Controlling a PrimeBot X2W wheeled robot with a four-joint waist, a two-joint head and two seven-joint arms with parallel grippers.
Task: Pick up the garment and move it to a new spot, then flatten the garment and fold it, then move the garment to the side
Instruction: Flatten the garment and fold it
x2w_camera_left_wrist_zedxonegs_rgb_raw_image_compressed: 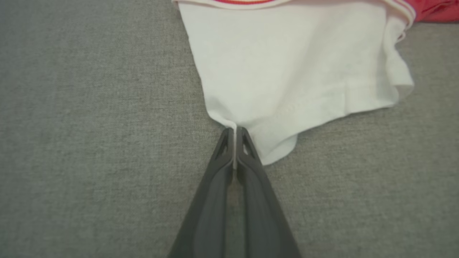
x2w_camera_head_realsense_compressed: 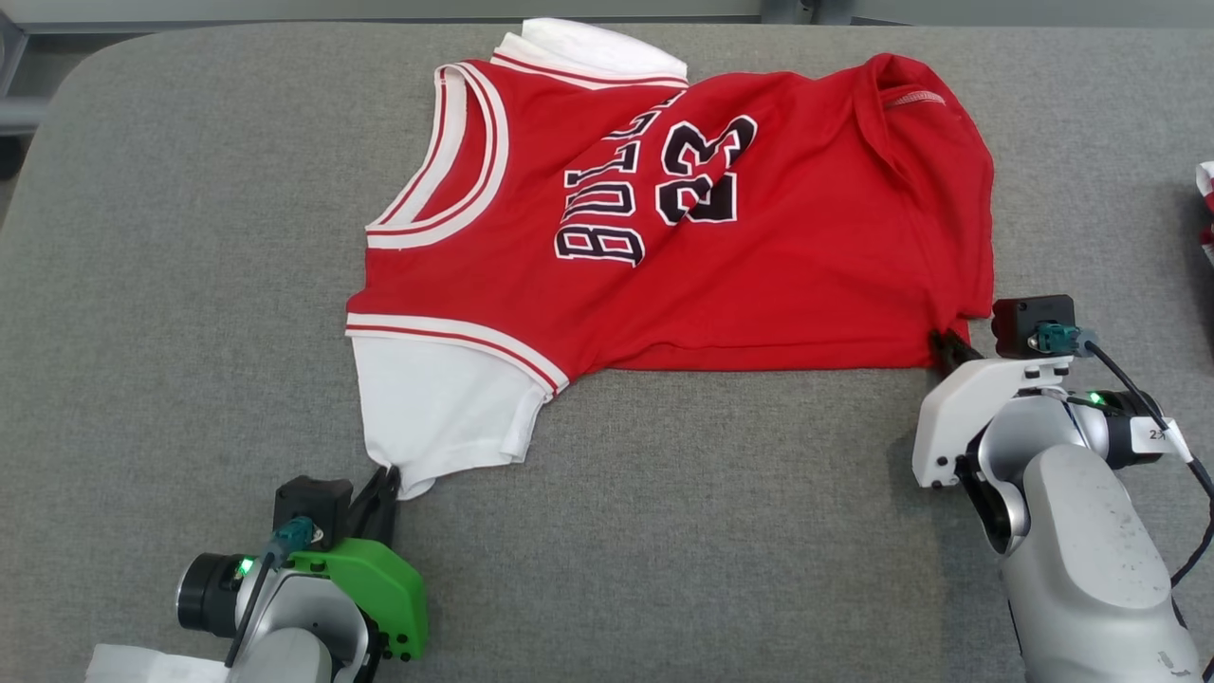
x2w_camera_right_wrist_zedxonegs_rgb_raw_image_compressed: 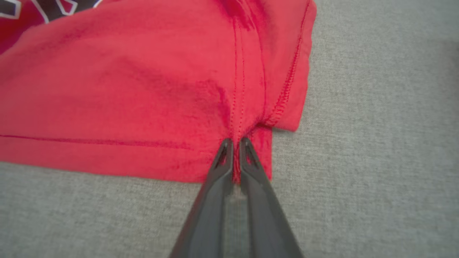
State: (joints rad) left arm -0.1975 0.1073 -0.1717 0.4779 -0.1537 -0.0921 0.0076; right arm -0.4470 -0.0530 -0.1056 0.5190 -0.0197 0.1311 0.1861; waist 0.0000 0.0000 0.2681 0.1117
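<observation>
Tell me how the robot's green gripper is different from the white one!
The left gripper has a green cover; the right gripper has a white cover. The left pinches the corner of the white sleeve; the right pinches a corner of the red hem. Both have long dark fingers shut on the same jersey, which lies on the grey table.

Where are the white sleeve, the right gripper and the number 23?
white sleeve (x2w_camera_left_wrist_zedxonegs_rgb_raw_image_compressed: 287, 71), left wrist view, middle of its cloth
right gripper (x2w_camera_right_wrist_zedxonegs_rgb_raw_image_compressed: 235, 143), right wrist view, between fingertips shut on the jersey (x2w_camera_right_wrist_zedxonegs_rgb_raw_image_compressed: 125, 89)
number 23 (x2w_camera_head_realsense_compressed: 704, 171), head view, middle of print
</observation>
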